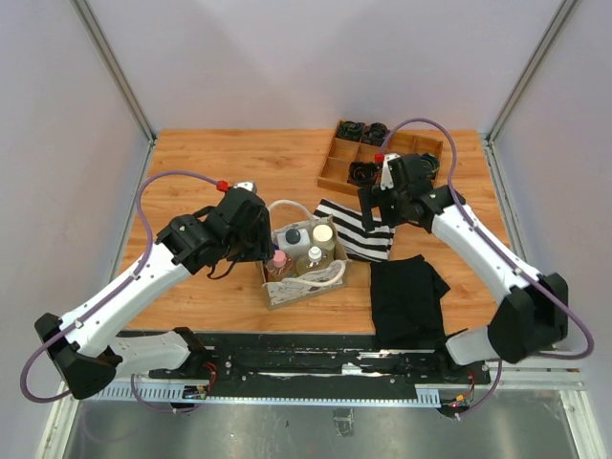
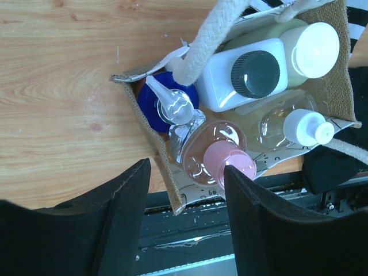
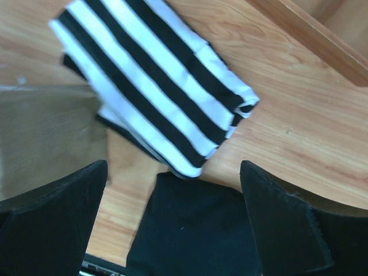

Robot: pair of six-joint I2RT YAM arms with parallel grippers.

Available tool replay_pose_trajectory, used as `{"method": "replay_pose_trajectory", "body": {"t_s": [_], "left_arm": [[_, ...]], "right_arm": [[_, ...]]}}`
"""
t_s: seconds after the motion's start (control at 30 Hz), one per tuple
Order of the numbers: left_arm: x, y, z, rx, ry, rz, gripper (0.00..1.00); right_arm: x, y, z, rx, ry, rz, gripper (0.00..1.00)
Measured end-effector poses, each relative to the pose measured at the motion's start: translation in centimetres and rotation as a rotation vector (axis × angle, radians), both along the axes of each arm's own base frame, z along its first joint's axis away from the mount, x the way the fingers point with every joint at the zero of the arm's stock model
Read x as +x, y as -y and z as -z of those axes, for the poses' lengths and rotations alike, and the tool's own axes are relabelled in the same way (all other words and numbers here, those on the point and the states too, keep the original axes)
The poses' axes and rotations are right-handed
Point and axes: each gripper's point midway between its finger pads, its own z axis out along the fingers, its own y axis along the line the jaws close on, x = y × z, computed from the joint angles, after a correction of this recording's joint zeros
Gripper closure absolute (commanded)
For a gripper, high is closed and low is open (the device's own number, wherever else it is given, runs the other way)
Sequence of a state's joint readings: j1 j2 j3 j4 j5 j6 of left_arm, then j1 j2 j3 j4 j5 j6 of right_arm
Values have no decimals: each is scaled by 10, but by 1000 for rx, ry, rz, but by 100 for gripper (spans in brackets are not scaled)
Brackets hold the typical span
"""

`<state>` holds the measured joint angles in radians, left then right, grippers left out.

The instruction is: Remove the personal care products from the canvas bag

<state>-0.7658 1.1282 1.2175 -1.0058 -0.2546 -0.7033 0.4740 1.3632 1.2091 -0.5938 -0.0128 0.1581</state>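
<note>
The beige canvas bag [image 1: 287, 292] stands near the table's front, with white rope handles [image 2: 211, 35]. In it stand the personal care products: a pink-capped clear bottle [image 2: 229, 162], a blue jar under a clear pump [image 2: 150, 103], a white bottle with a black cap [image 2: 221, 77], a pale bottle with a white cap [image 2: 313, 49] and a clear bottle [image 2: 276, 118]. My left gripper [image 1: 266, 251] hovers open over the bag's near left corner, its right finger [image 2: 261, 218] beside the pink cap, holding nothing. My right gripper [image 3: 173, 168] hangs wide open and empty over the cloths right of the bag.
A black-and-white striped cloth [image 1: 359, 229] lies just right of the bag, and a black cloth [image 1: 406, 296] in front of it reaches the table's edge. A wooden compartment tray [image 1: 335, 170] with black rolled bundles sits at the back right. The black rail [image 2: 190, 230] runs along the front edge.
</note>
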Motion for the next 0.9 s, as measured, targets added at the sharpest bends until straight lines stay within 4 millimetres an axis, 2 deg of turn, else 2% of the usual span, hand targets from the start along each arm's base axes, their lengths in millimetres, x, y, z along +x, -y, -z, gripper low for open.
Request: {"method": "replay_pose_trajectory", "body": {"t_s": [0.13,0.23,0.37,0.5,0.6,0.63,0.77,0.8,0.83,0.9], "left_arm": [[0,-4,-1,8,6,-19,42],[-1,-10,-7,15,17,-36,41],[-1,-15,-25,-6,59,-63,40],[-2,-23,-41,-22,96,-88,40],[-3,-27,-49,-29,114,-100,40],[-4,-28,-50,-31,118,-103,40],[-7,-36,-48,-6,111,-122,39],[-8,-39,-47,7,108,-128,39],[-8,-42,-46,20,106,-135,39],[-9,-46,-47,31,107,-143,39]], "right_arm": [[26,14,40,2,-127,59,1],[45,-1,67,16,-217,38,0],[65,-23,91,23,-280,10,1],[68,-42,112,0,-329,-9,1],[69,-49,138,-27,-385,-4,2],[67,-47,148,-44,-406,3,2],[68,-31,152,-49,-390,56,2],[67,-20,153,-46,-386,78,3],[66,-6,153,-32,-387,112,0],[64,30,155,-30,-392,198,1]]}}
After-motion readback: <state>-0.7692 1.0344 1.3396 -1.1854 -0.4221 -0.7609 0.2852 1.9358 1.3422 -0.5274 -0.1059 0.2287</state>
